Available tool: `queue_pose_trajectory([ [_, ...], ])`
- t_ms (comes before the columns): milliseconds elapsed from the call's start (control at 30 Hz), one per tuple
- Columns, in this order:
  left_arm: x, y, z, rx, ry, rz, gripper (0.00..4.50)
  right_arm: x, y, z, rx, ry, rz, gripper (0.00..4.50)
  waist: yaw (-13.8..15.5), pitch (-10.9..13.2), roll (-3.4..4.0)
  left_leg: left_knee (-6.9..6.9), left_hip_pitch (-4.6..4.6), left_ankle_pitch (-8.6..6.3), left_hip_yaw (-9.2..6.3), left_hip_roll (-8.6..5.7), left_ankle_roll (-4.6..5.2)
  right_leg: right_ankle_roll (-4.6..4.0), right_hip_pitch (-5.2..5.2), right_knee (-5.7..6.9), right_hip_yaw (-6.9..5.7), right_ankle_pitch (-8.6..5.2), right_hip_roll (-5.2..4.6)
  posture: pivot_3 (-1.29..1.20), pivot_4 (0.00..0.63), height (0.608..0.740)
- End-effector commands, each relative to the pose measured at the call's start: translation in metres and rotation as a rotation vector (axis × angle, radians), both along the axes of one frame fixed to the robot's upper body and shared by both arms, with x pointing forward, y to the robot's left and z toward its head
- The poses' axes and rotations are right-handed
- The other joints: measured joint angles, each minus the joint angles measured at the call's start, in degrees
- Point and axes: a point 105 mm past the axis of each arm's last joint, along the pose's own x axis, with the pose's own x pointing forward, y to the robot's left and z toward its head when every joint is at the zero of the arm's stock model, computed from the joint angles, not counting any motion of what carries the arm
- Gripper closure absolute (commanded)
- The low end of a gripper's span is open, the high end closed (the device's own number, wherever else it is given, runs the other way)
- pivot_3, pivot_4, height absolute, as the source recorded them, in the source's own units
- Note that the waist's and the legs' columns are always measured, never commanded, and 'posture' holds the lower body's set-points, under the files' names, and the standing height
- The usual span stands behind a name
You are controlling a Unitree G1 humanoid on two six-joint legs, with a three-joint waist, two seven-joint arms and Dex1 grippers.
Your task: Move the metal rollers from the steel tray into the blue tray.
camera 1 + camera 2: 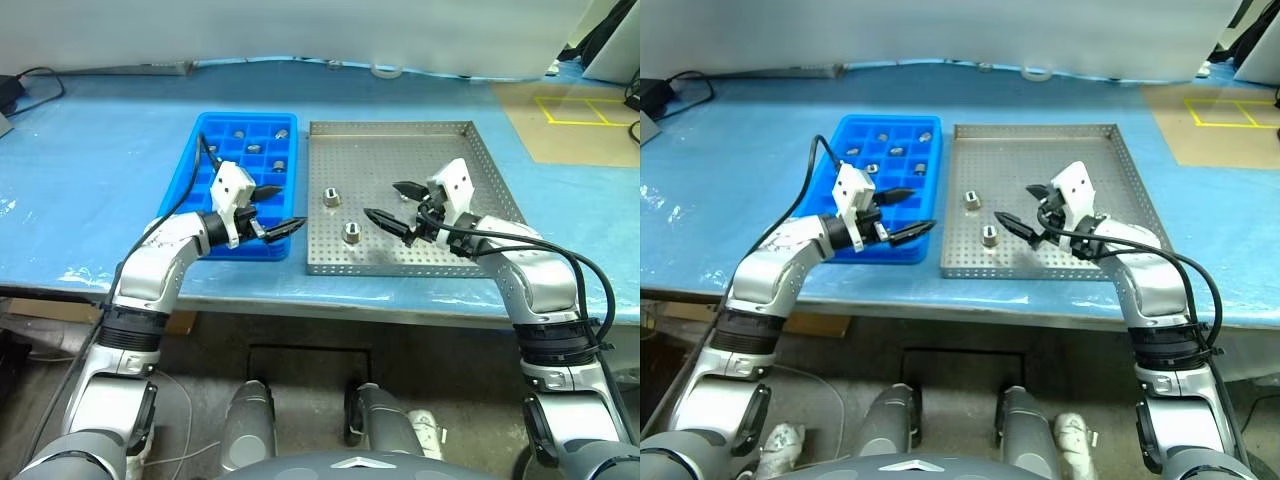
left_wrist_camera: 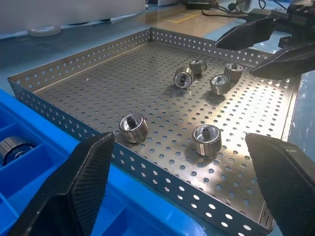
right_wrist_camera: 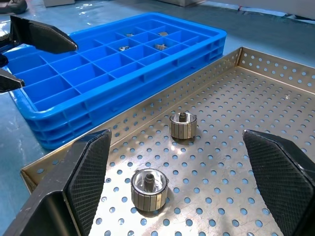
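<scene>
Blue-covered table (image 1: 90, 170) holds the blue tray (image 1: 205, 150) beside the steel tray (image 1: 400, 150). Metal rollers (image 1: 352, 233) sit in both trays. Left gripper (image 1: 280, 208) and right gripper (image 1: 392, 204) hover spread wide, grasping nothing.

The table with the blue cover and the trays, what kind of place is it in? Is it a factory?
Probably a workshop or robot test lab, not surely a factory. A perforated steel tray holds small metal rollers, a blue tray sorts parts into compartments, and yellow tape marks a tan mat on the table.

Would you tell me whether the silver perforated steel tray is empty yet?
Not empty: the silver perforated steel tray holds several small metal rollers.
</scene>
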Motion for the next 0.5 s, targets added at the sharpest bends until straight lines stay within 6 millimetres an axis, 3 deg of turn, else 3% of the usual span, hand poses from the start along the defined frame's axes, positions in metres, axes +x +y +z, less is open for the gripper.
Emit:
queue_pose_trajectory([
  [33,0.003,-0.002,0.022,-0.017,-0.063,-0.028,0.0,-0.002,0.014,0.011,-0.031,-0.053,0.083,0.02,-0.06,0.0,0.0,0.01,0.01,0.0,0.0,0.0,0.0,-0.01,0.0,0.01,0.0,0.01,0.01,-0.03,0.15,0.74],
  [167,0.012,-0.003,0.035,0.001,-0.131,-0.015,0.0,0.005,0.028,0.021,-0.085,-0.1,0.154,0.02,-0.29,0.0,0.01,0.01,0.02,0.0,0.01,-0.01,0.0,-0.03,0.0,0.02,0.01,0.02,0.02,-0.03,0.15,0.74],
  [300,0.033,-0.002,0.048,0.055,-0.23,0.044,0.0,0.013,0.026,0.034,-0.093,-0.135,0.164,0.02,0.08,0.0,0.0,0.04,0.01,0.03,-0.01,-0.02,-0.04,-0.1,-0.01,0.04,-0.01,0.06,0.08,0.01,0.15,0.74],
  [500,0.06,-0.033,0.086,0.123,-0.367,0.006,0.0,0.003,0.006,0.033,-0.127,-0.122,0.165,0.02,1.68,0.0,-0.01,0.18,-0.16,0.01,-0.08,-0.03,0.01,-0.11,0.02,0.0,0.0,0.07,0.02,0.01,0.15,0.74],
])
